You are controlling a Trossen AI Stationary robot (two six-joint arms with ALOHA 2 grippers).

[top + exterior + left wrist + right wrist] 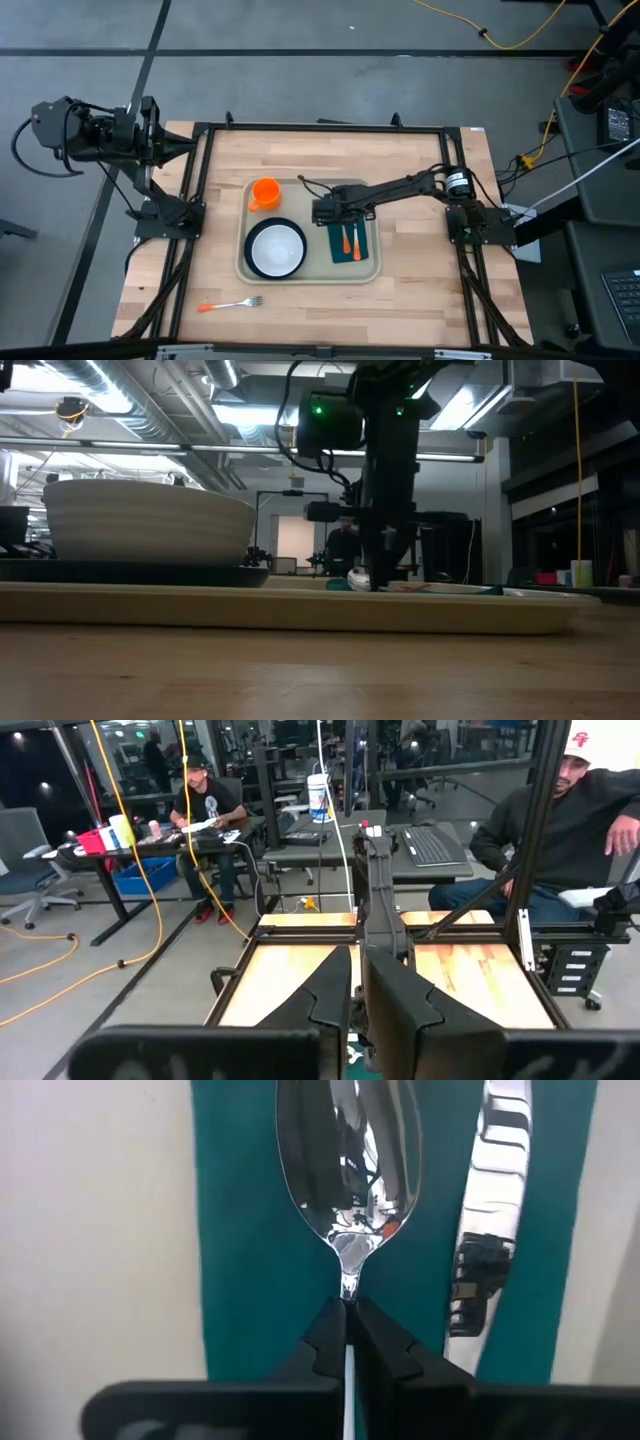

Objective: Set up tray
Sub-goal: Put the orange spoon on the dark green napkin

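The pale beige tray (365,268) lies mid-table. It carries an orange cup (265,193), a white bowl (276,248) on a dark teal plate (250,262), and a dark green napkin (340,258). On the napkin are two orange-handled pieces: a spoon (350,1160) and a knife (495,1210). My right gripper (349,1315) stands over the napkin's far end (335,213), shut on the spoon. My left gripper (357,990) is shut and waits folded back beyond the table's far-left corner (165,142). My right gripper pinches the spoon's thin neck (349,1285), just below the bowl, between its two fingertips (325,1345). The fingers come from above, pointing down, one on either side of the neck. Whether the spoon is lifted or lies on the napkin (240,1230), I cannot tell.
An orange-handled fork (230,304) lies on the bare wood near the table's near-left edge. A black frame (200,180) runs round the table. People sit at desks (210,805) beyond the table's right side.
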